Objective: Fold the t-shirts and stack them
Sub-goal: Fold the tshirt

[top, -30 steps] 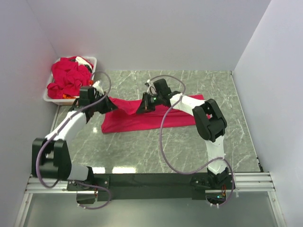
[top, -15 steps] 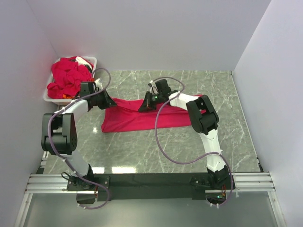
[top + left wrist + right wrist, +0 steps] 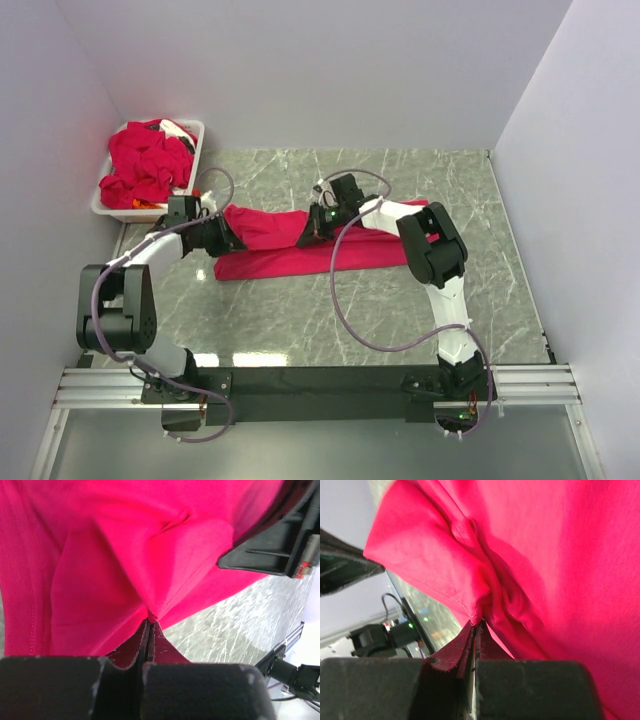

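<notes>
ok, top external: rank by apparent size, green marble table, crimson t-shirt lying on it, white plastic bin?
1. Green marble table, largest by far.
2. Crimson-red fabric t-shirt stretched across it.
3. White rectangular plastic bin, smaller than the shirt, though not by much.

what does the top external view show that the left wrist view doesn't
Only the top external view shows the white bin with its heap of red shirts, and how far the shirt spreads across the table. Only the left wrist view shows, up close, the left hand pinched shut on a fold of fabric, and the hem stitching. Both show the t-shirt lying on the marble table.
</notes>
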Controlling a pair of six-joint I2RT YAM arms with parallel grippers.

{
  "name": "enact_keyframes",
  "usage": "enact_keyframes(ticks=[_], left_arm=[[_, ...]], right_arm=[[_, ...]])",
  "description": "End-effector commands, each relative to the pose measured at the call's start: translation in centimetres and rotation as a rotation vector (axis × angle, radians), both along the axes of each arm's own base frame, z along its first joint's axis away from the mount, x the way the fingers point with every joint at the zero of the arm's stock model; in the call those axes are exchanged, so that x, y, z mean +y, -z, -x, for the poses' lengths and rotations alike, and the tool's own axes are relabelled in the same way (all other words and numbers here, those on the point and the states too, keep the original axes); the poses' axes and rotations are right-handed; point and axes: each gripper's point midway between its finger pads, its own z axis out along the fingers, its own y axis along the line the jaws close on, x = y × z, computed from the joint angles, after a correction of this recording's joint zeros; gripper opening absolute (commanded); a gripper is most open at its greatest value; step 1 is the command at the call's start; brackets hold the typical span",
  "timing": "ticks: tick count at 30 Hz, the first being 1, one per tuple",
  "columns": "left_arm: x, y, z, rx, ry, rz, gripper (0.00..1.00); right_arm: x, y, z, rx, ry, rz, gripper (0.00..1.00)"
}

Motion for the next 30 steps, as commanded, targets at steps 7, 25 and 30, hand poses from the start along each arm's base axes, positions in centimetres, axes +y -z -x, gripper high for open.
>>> enact_keyframes(ticks=[7, 25, 30], left_arm=[[-0.5, 1.4, 1.8, 0.107, 0.078, 0.005, 0.25], [-2.6, -2.3, -1.3, -0.109, 0.113, -0.088, 0.46], [-2.0, 0.9, -1.5, -0.031, 0.112, -0.136, 0.45]], right_arm=[[-2.5, -3.2, 0.5, -0.082, -0.096, 0.087, 0.37], [-24.9, -2.6, -3.3, -0.248, -0.035, 0.554, 0.29], [-27.4, -1.3, -4.1, -0.305, -0.080, 0.690, 0.30]])
